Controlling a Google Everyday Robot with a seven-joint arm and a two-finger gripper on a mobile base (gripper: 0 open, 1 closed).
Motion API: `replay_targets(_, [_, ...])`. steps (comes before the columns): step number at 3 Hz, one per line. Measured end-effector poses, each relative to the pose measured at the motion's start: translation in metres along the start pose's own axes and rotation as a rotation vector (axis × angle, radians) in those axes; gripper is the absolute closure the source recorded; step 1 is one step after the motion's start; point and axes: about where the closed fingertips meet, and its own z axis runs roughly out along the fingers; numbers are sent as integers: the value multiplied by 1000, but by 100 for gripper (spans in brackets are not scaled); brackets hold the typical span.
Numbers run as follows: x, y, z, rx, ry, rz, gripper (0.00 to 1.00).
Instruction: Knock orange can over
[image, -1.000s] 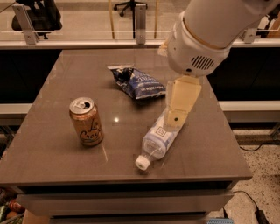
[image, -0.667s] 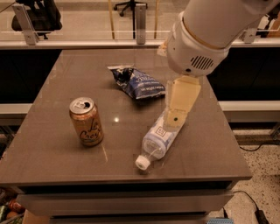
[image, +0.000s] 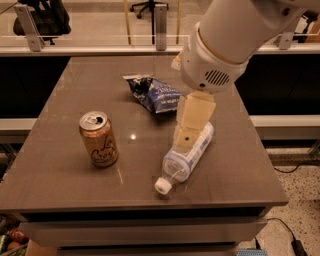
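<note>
Since the earlier frames, the arm (image: 227, 47) has swung slightly left, carrying the gripper (image: 185, 140) a little nearer the orange can (image: 99, 140), which has not moved. In the camera view, the can stands upright on the front left part of the brown table (image: 60, 170), silver top up. The gripper points down over the clear plastic bottle (image: 179, 166), which lies on its side, white cap toward the front edge. Whether the gripper is clenched or released cannot be told. A dark blue snack bag (image: 154, 93) lies behind them.
</note>
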Motion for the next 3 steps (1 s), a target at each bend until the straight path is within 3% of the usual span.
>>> replay_targets(1, [-18,-2,30,-45,-48,7,0])
replay_targets(3, [-53,11,85,-72,-201,38,0])
